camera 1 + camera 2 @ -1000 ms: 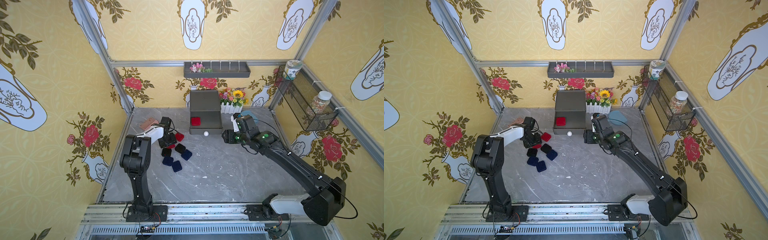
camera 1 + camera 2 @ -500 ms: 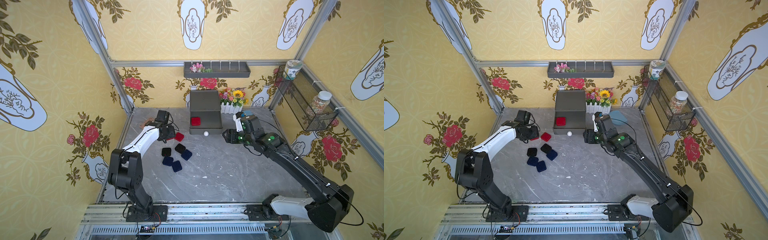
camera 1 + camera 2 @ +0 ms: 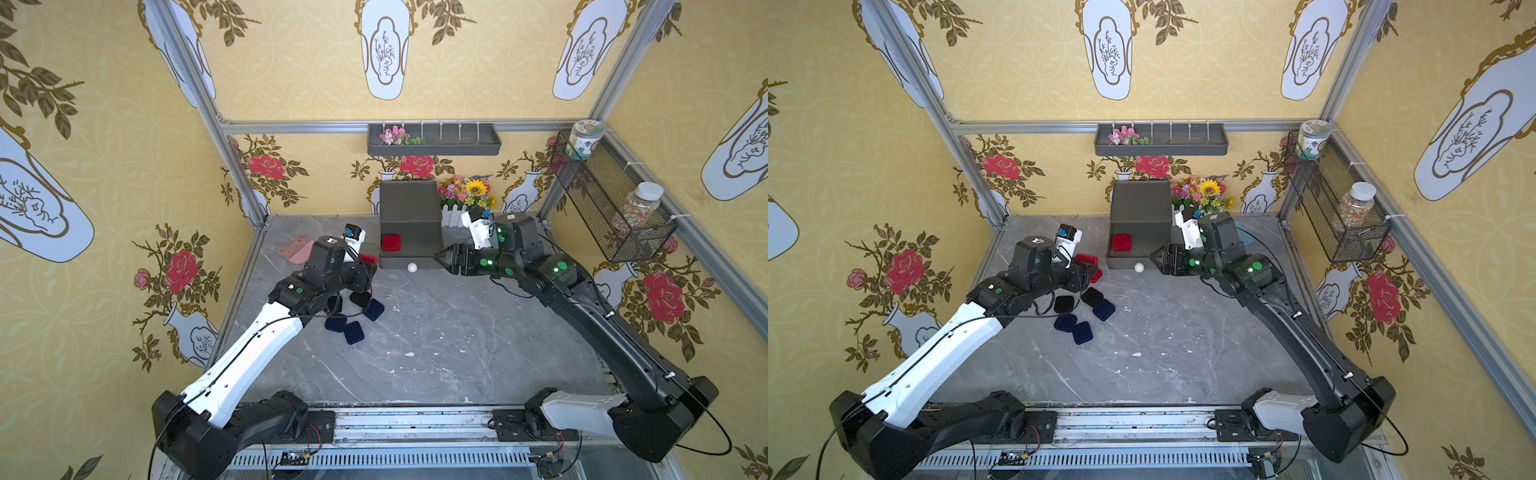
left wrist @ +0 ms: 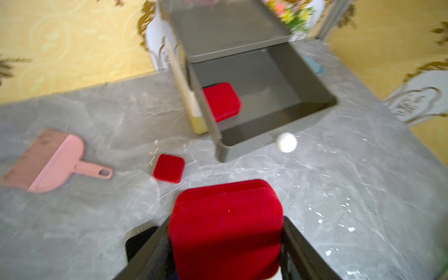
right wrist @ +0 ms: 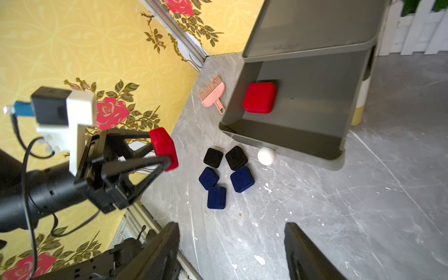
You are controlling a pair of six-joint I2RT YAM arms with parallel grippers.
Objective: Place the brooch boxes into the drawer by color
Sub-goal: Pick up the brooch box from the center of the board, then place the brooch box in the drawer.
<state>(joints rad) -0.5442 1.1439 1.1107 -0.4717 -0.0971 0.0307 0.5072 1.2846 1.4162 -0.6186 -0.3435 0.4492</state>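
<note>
The left wrist view is blurred. In a top view my left arm (image 3: 266, 328) partly covers a black box (image 3: 360, 299). My left claw (image 4: 226, 223) grips a red box (image 4: 225, 206) above the table, left of centre, just short of the open drawer (image 3: 415, 262). The drawer holds a second red box (image 3: 391, 242). My right claw (image 5: 232, 242) stands wide and empty beside the drawer.

Black arms (image 3: 590, 316), white shells (image 3: 249, 353), green dots (image 3: 562, 266) (white wrist-camera mounts (image 3: 356, 237) too)
</note>
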